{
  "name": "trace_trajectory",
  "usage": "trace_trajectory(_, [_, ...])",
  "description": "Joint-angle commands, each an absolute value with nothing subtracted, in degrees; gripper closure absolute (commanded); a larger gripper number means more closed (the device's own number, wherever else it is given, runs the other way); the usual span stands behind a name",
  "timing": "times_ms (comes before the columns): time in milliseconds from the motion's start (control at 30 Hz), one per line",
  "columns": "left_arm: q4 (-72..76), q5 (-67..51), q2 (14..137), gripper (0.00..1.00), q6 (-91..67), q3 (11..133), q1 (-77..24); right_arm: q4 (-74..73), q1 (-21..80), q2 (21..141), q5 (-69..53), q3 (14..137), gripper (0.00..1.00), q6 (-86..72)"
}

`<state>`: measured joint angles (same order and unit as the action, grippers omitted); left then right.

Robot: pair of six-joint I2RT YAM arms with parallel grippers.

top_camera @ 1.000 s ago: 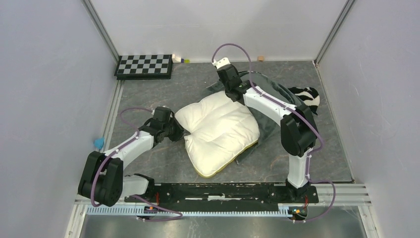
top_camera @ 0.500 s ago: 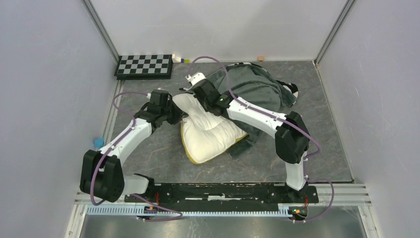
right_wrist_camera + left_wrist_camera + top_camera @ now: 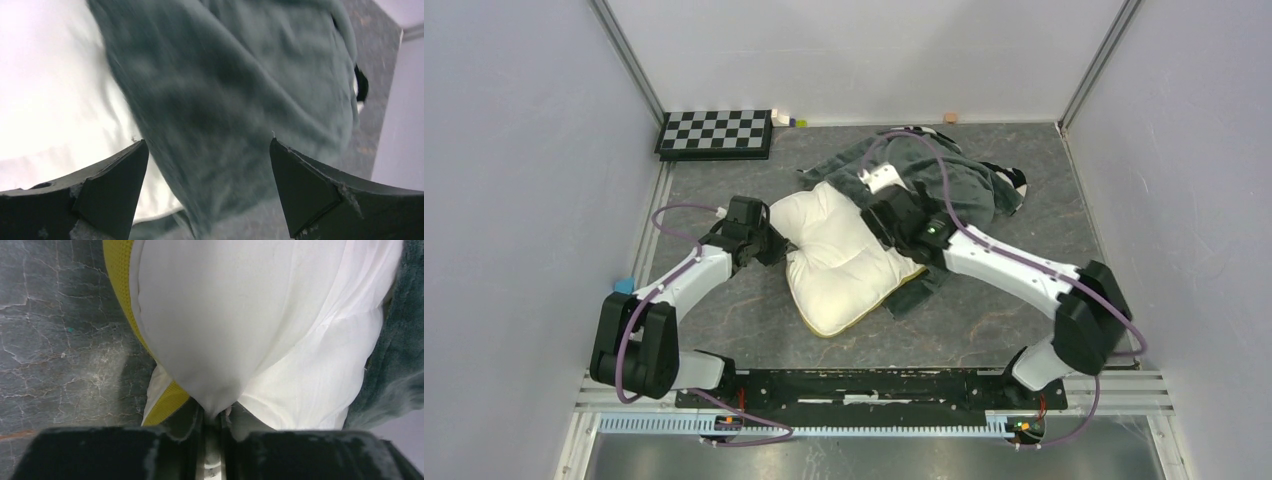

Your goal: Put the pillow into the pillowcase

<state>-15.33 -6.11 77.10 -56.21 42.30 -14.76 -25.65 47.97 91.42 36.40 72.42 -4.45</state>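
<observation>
The cream-white pillow (image 3: 839, 258) lies mid-table, its yellow band (image 3: 120, 290) along the near edge. My left gripper (image 3: 778, 245) is shut on a pinch of white pillow fabric (image 3: 212, 412) at the pillow's left edge. The pillowcase (image 3: 939, 175), grey-green plush side up with a strip of zebra stripes (image 3: 1016, 182) at its far right, is bunched against and over the pillow's far right side. My right gripper (image 3: 876, 205) hovers there with its jaws wide open; plush pillowcase (image 3: 225, 90) and white pillow (image 3: 50, 100) lie below it, nothing held.
A checkerboard (image 3: 716, 132) rests at the far left corner with small blocks (image 3: 782, 119) beside it and another block (image 3: 950, 118) by the back wall. A blue object (image 3: 624, 286) lies at the left edge. Walls enclose three sides.
The right gripper dragged the pillowcase leftward over the pillow's far side, then opened, let it go and drew back to the right. The left gripper kept its grip as the pillow shifted.
</observation>
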Motion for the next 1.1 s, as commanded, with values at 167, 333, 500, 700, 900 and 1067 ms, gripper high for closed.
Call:
trace_trajectory(167, [-18.2, -6.8, 69.9, 0.10, -51.8, 40.6, -14.8, -19.0, 47.6, 75.9, 37.6, 47.9, 0.02, -9.7])
trace_trajectory(333, [-24.3, -2.7, 62.8, 0.00, -51.2, 38.0, -16.3, -16.6, 47.5, 73.8, 36.8, 42.1, 0.02, -10.8])
trace_trajectory(500, [-27.8, 4.4, 58.2, 0.00, -54.8, 34.4, -22.6, -15.2, 47.6, 76.6, 39.3, 41.5, 0.09, -10.8])
trace_trajectory(700, [-20.0, 9.9, 64.5, 0.00, -59.6, 31.4, -29.9, -18.6, 47.5, 79.6, 47.1, 47.6, 0.41, -12.1])
trace_trajectory(900, [-4.8, 4.3, 74.2, 0.46, -57.6, 34.9, -30.2, -23.4, 52.6, 81.4, 42.0, 61.2, 1.00, -12.6])
trace_trajectory(1067, [-10.9, 4.5, 69.4, 0.98, -55.9, 42.8, -30.6, -22.9, 62.9, 84.0, 33.2, 69.7, 1.00, -14.1])
